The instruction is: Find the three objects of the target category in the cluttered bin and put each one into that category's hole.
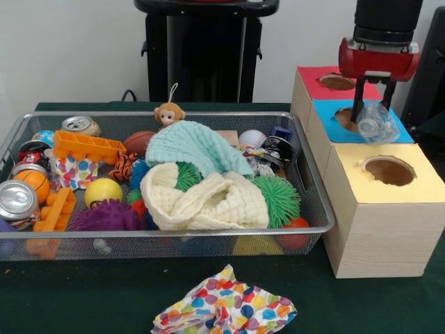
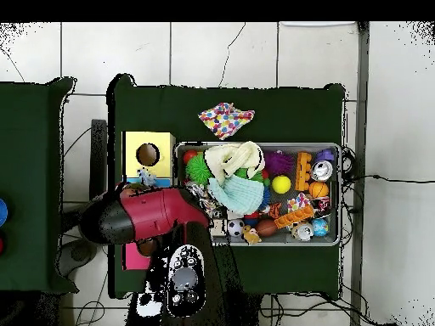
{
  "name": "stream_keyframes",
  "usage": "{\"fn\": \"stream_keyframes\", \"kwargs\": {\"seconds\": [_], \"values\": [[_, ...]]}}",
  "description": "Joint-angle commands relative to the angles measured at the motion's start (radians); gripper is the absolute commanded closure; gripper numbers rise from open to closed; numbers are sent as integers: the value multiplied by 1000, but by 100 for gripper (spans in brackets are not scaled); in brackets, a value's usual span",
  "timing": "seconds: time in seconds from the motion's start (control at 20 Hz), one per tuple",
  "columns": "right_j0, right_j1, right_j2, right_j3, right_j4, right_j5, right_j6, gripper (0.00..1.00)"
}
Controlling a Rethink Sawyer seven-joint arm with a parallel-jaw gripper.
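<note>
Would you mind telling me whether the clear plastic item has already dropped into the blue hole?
Not yet. The clear plastic item hangs in the claw, above the blue hole, outside the box.

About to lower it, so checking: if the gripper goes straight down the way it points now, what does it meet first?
Probably the blue box and its hole. The gripper hangs just above it, shut on a clear plastic bottle, so the bottle would arrive first. Depth is unclear; it may catch the rim.

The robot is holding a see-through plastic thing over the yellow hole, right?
Not quite. In the front view the gripper holds the clear plastic thing over the blue hole, the middle one. The yellow hole is the nearest box top, with nothing over it.
</note>
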Motion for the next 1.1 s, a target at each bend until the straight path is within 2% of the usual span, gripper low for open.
{"fn": "stream_keyframes", "kwargs": {"seconds": [0.05,0.6,0.85,1.1], "values": [[-37,100,15,87,-69,-103,60,100],[-58,120,26,118,-74,-165,44,100],[-63,50,29,150,-65,-87,16,100],[-64,10,29,169,-59,-57,9,100]]}}
